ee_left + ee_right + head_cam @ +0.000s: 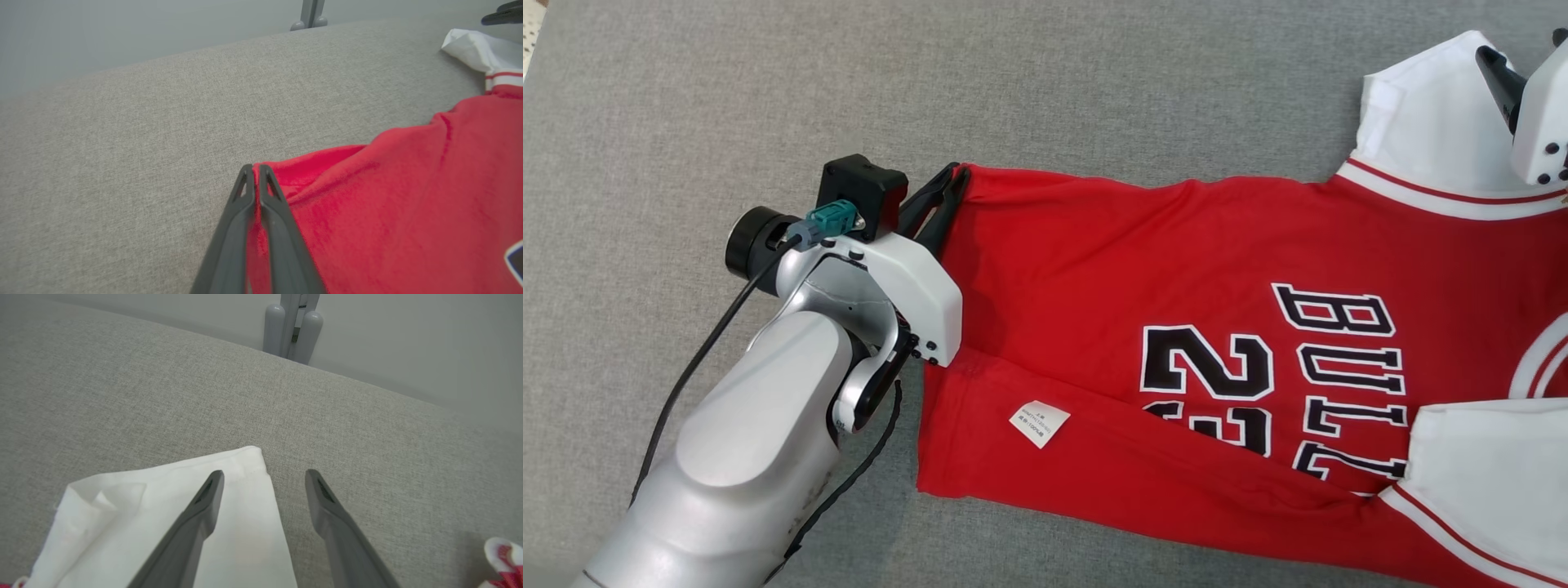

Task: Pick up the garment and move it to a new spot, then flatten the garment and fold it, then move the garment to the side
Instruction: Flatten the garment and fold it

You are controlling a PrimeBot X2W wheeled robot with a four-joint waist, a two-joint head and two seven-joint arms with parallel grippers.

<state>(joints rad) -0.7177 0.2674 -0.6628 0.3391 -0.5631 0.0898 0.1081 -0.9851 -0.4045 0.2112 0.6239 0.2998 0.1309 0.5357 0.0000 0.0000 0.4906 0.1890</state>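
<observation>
Since the garment [1176,269] lies spread on the grey table [768,98] with its near long edge turned over, label [1039,425] showing, I judge the folding to be under way; the far edge, any further folds and the move aside are left. In the head view, the left jaws pinch the far hem corner, and the right jaws hang over the white sleeve [1429,122]. From the left wrist, those jaws are closed on red cloth at that corner. From the right wrist, the jaws stand wide and empty, one finger above the sleeve's corner, the other over bare table.
</observation>
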